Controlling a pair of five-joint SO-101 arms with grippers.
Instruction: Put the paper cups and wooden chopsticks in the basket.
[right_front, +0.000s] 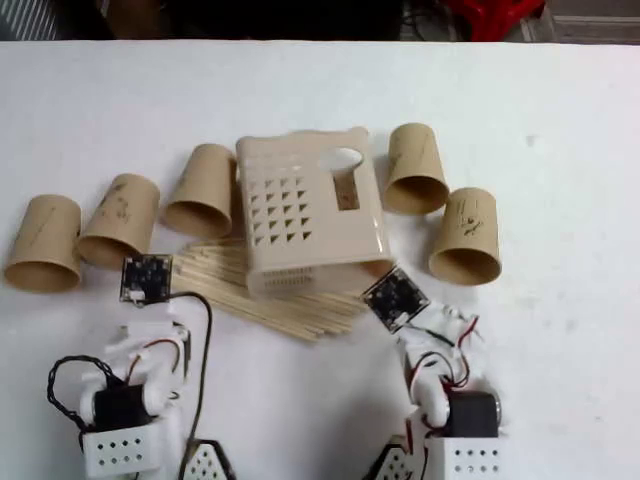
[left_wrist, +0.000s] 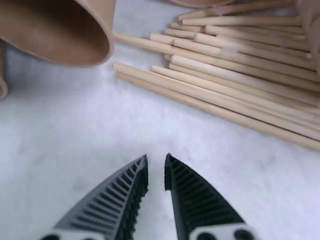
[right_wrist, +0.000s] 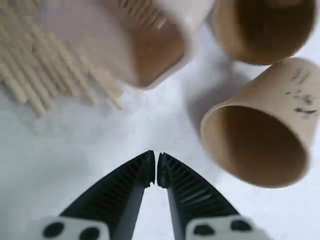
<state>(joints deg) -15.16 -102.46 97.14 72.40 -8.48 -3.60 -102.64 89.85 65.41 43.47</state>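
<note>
A cream perforated basket (right_front: 310, 210) lies tipped over at the table's middle, its opening toward the arms. Wooden chopsticks (right_front: 270, 292) are piled in front of it, partly under it. Three paper cups lie on their sides to its left (right_front: 45, 243) (right_front: 120, 220) (right_front: 200, 190), and two to its right (right_front: 415, 168) (right_front: 467, 235). My left gripper (left_wrist: 156, 162) hovers low over bare table, slightly open and empty, short of the chopsticks (left_wrist: 235, 65) and a cup (left_wrist: 55, 27). My right gripper (right_wrist: 155, 160) is shut and empty, near the basket's mouth (right_wrist: 145, 35) and a cup (right_wrist: 260, 135).
Both arm bases stand at the table's front edge, the left arm (right_front: 130, 390) and the right arm (right_front: 440, 390). A black cable (right_front: 205, 350) runs beside the left arm. White table stretches behind the basket; dark clutter lies past the far edge.
</note>
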